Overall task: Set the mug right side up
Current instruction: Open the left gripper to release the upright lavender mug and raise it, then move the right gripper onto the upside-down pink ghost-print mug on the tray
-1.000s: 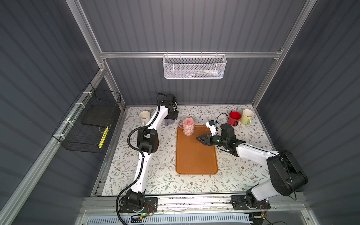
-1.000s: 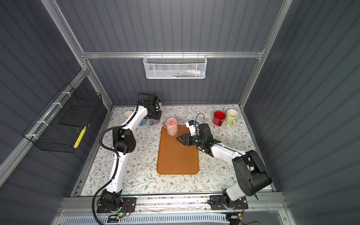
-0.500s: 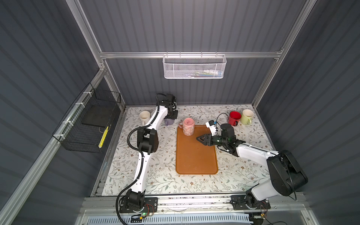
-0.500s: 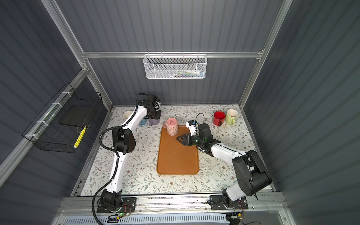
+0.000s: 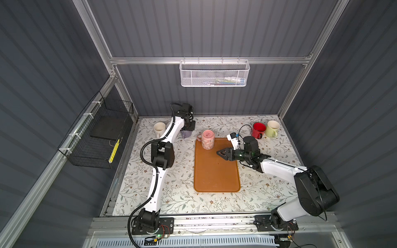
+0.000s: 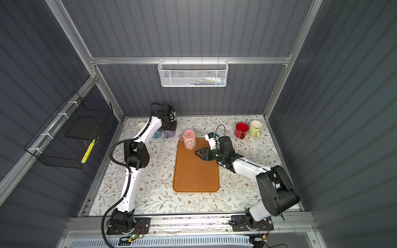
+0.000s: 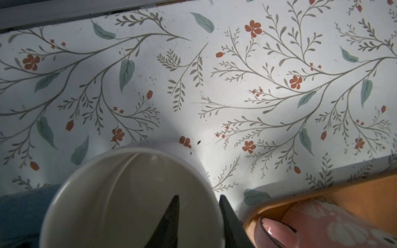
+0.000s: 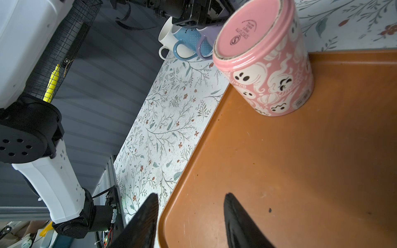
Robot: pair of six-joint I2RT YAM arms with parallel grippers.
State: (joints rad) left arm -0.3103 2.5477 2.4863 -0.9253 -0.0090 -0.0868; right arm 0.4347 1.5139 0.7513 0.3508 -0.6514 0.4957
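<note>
In both top views the tray (image 5: 217,171) lay mid-frame on the table (image 5: 182,193), with the upside-down mug (image 5: 207,139) on its upper-left corner. A mug cluster (image 6: 158,134) stood further upper left, and a mug pair (image 6: 241,128) upper right.

White arm links (image 5: 156,186), black joints (image 5: 161,153), ribbed black cable (image 5: 141,152), tapered black fingers (image 8: 238,225)

Grey ribbed walls (image 5: 150,96); floral tabletop (image 5: 182,199); white mesh basket (image 5: 214,75) on back rail (image 5: 150,60).

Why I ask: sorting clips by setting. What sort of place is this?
Probably a robot test cell: aluminium frame, grey panel walls, left arm and right arm bolted to a front rail.
</note>
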